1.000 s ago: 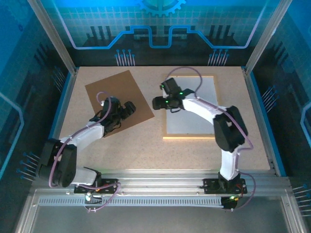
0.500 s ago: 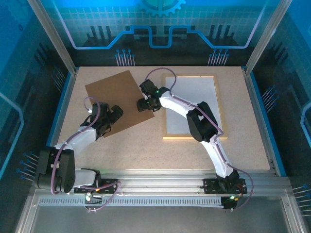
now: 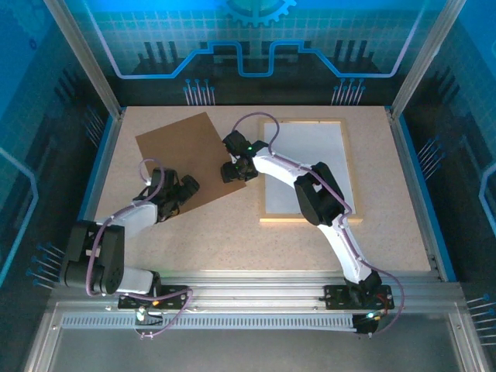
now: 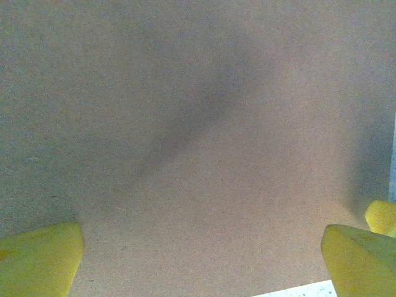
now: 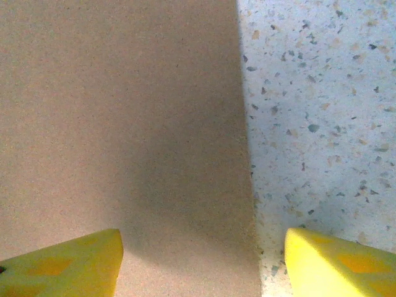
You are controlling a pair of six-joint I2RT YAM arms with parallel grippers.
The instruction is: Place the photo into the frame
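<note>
Right claw: spread wide, straddling the brown board's right edge.
Left claw: spread wide over the board's near corner.
Frame: flat on the counter beside the board.
Progress: board seemingly unfitted; photo's seating cannot be told.

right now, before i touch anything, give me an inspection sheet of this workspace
surface: speckled table, level
job's things: frame flat on the right, pale sheet inside its rails; brown backing board lying tilted on the left
clutter: nothing seen
grippers: left gripper open at the board's near edge; right gripper open, straddling the board's right edge
cables: purple cables loop along both arms
surroundings: aluminium posts, blue-lit panels
</note>
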